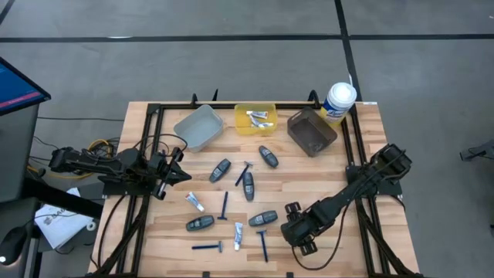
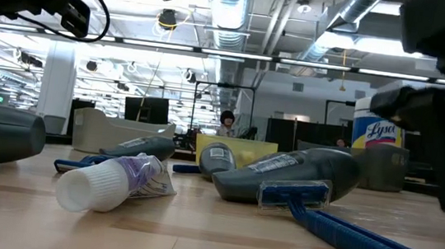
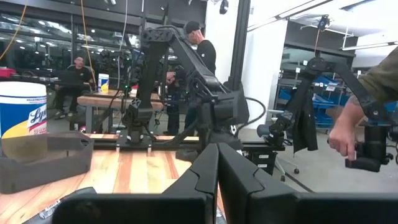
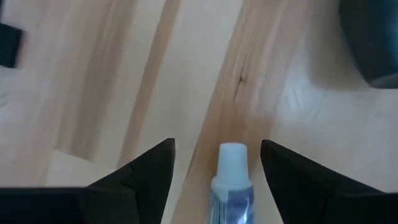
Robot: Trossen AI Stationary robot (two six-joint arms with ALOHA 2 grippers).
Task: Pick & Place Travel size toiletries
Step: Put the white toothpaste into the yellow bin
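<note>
Several toiletries lie loose on the wooden table: dark grey pods [image 1: 248, 185], thin blue razors [image 1: 225, 206] and white mini tubes [image 1: 194, 201]. My right gripper [image 1: 297, 228] is open over the near right part of the table, pointing down. In the right wrist view [image 4: 217, 143] its fingers stand on either side of a white mini tube [image 4: 232, 180], which lies flat on the wood with its white cap away from the wrist. There are gaps on both sides of the tube. My left gripper [image 1: 184, 176] is shut and empty above the table's left edge [image 3: 217, 168].
A grey bin [image 1: 199, 127], a yellow bin [image 1: 255, 118] holding tubes and a brown bin [image 1: 312, 131] stand in a row at the far edge. A white wipes canister [image 1: 338, 100] stands at the far right corner. A pod [image 4: 373, 43] lies near my right gripper. People show beyond the table.
</note>
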